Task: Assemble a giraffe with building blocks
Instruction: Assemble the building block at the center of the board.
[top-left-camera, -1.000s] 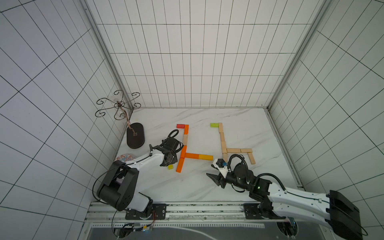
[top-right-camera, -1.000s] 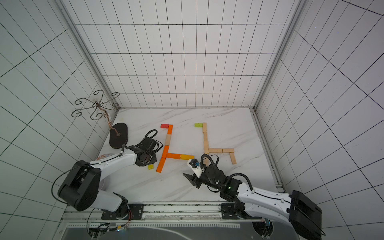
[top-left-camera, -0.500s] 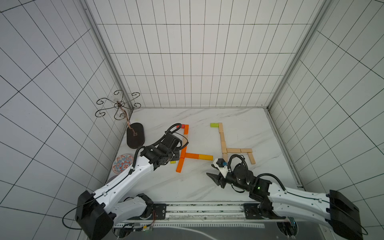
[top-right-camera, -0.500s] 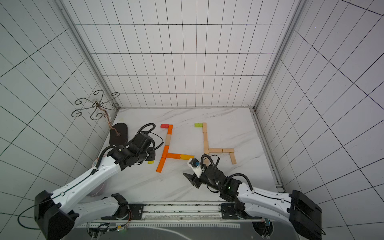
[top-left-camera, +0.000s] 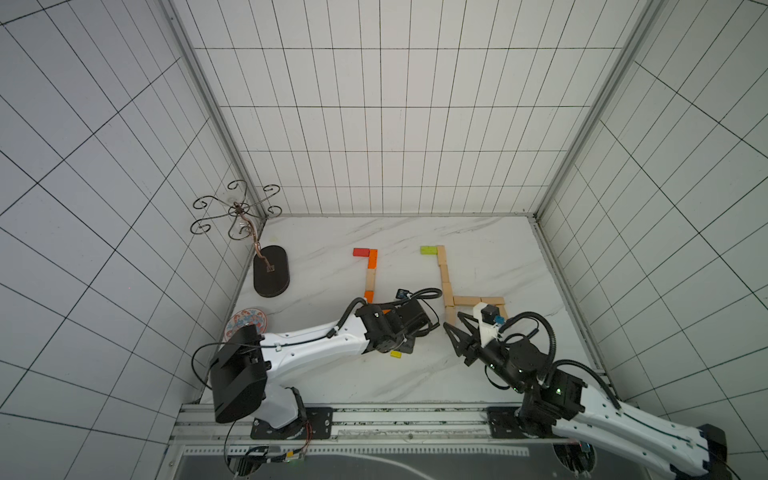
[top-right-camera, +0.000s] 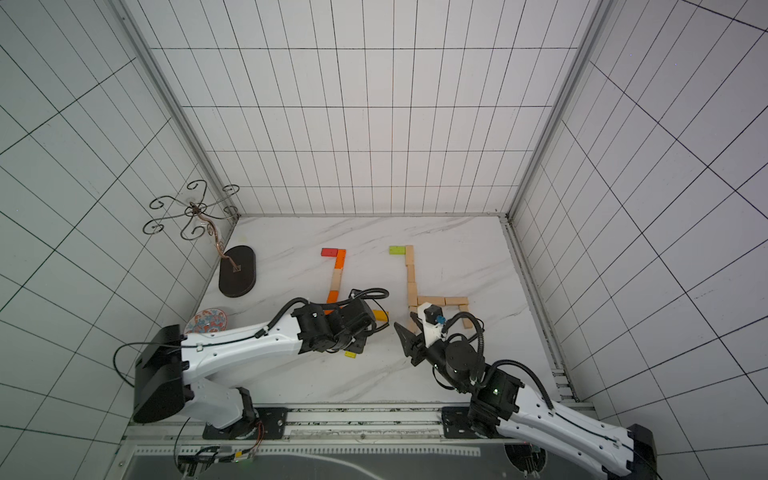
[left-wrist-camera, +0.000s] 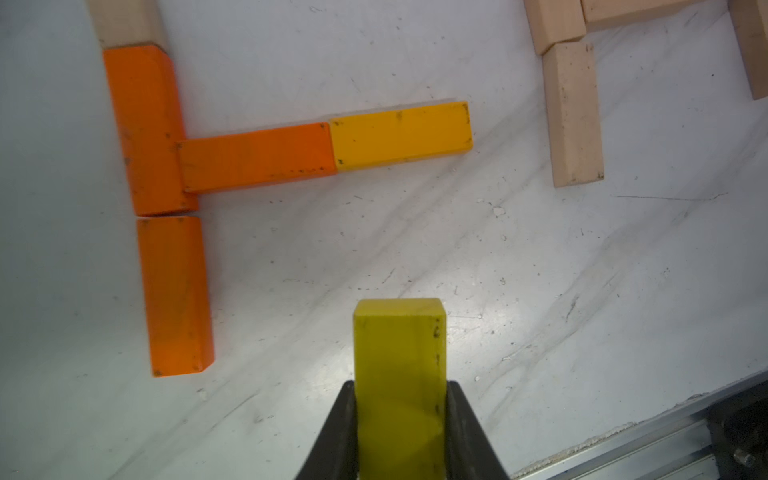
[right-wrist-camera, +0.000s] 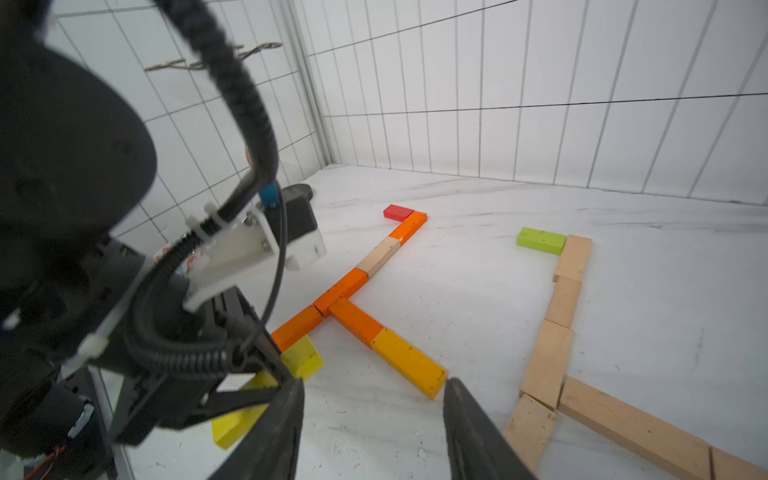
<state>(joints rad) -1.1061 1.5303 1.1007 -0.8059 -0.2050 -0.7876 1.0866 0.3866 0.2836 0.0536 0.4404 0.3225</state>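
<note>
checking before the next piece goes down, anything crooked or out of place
Yes: the pale wooden blocks sit staggered rather than in a straight line, and the near-end orange block is offset from its neighbour.

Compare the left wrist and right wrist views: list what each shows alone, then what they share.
Left wrist only: the metal rail and the orange leg block unobstructed. Right wrist only: the red block, the lime green block, the open right gripper, the tiled walls. Both: the left gripper and its yellow block, the orange T with its amber block, pale wooden blocks.
</note>
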